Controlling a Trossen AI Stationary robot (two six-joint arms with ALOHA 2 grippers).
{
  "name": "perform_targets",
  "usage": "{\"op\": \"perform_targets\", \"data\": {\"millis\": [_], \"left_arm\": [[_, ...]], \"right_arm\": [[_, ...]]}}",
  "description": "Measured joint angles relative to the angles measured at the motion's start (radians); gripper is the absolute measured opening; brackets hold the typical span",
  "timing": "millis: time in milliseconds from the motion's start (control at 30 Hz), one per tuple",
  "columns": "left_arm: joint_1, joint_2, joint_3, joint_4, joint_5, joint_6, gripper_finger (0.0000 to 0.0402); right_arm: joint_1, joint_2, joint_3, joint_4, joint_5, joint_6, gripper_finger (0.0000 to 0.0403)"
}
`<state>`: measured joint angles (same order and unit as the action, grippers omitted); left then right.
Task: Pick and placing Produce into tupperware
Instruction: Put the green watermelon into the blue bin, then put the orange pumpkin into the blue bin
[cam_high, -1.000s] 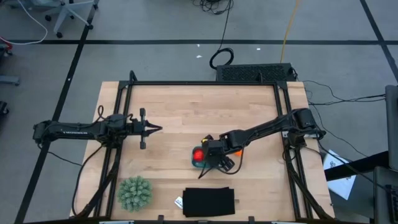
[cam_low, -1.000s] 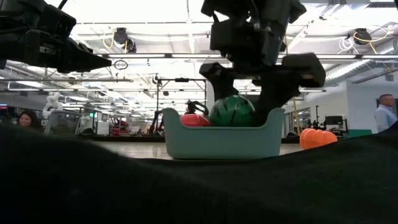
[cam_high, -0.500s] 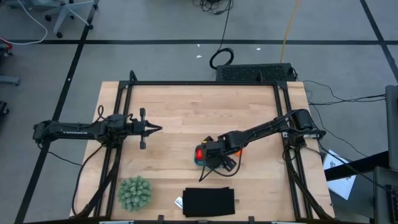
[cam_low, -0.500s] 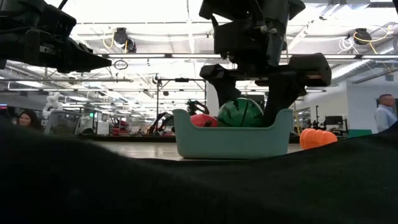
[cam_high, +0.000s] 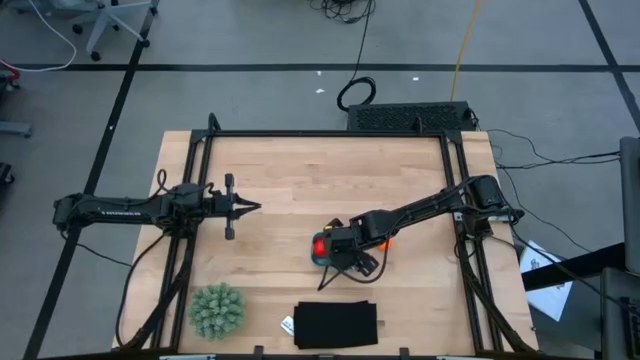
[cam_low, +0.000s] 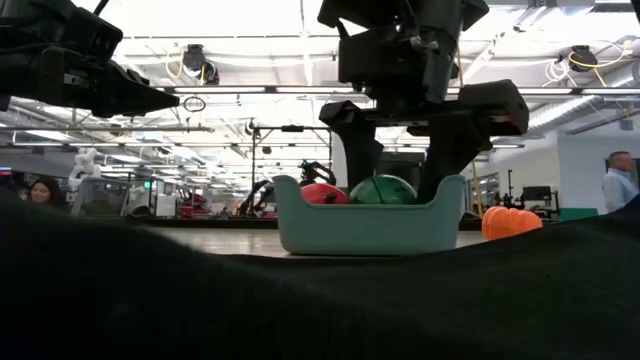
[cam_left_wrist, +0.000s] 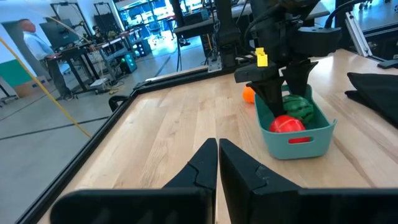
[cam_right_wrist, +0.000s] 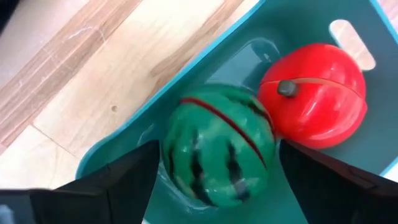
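The right gripper (cam_low: 408, 140) is being held spread above the teal tub (cam_low: 370, 228), where the striped green piece (cam_right_wrist: 217, 152) is resting beside the red piece (cam_right_wrist: 313, 94). The orange piece (cam_low: 510, 221), lying outside the tub, is being judged light, rigid and smooth, best pinched across its middle. The tub's floor is being hidden by its wall. The left gripper (cam_high: 252, 207), pressed together, is being parked well apart.

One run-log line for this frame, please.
right end effector: open over teal tub | green striped piece: in tub beside red piece | orange piece: on table, outside tub | left end effector: shut, waiting
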<state>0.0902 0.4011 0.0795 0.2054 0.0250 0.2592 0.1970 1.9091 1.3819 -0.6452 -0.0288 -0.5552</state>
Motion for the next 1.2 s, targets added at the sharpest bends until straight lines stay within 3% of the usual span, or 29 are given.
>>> {"op": "perform_targets", "data": {"millis": [333, 933, 1200], "left_arm": [[0.000, 0.000, 0.000, 0.000, 0.000, -0.003, 0.0021], [0.000, 0.000, 0.000, -0.018, 0.000, -0.006, 0.0021], [0.000, 0.000, 0.000, -0.028, 0.000, -0.003, 0.0021]], "right_arm": [[-0.006, 0.000, 0.000, -0.008, 0.009, 0.032, 0.0327], [0.008, -0.002, 0.132, -0.152, 0.161, 0.065, 0.0326], [-0.009, -0.038, 0.134, -0.100, 0.209, 0.046, 0.0285]]}}
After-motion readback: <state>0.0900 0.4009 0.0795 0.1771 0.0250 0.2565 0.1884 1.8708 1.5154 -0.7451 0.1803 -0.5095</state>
